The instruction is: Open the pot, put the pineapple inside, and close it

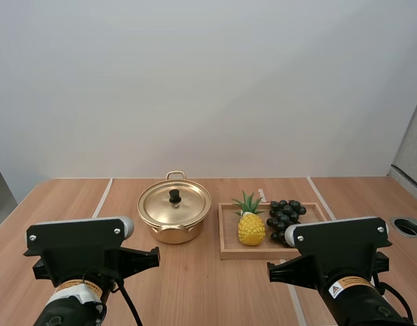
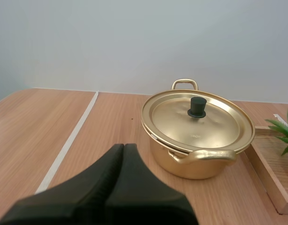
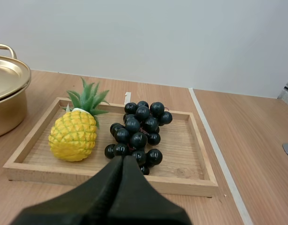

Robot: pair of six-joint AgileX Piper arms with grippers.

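A gold pot (image 1: 173, 225) stands at the table's middle with its lid (image 1: 174, 203) on, a black knob (image 1: 174, 196) on top. To its right a wooden tray (image 1: 228, 249) holds a yellow pineapple (image 1: 251, 227) with green leaves. My left gripper (image 2: 123, 149) is shut, its fingers together as one dark wedge, short of the pot (image 2: 196, 140) and its lid (image 2: 198, 120). My right gripper (image 3: 123, 161) is shut too, just before the tray's (image 3: 106, 177) near rim, with the pineapple (image 3: 73, 134) beyond it.
A bunch of dark grapes (image 1: 284, 216) lies in the tray beside the pineapple; in the right wrist view the grapes (image 3: 138, 132) lie straight ahead. A round hole (image 1: 407, 226) is set in the table at far right. White seams run across the tabletop.
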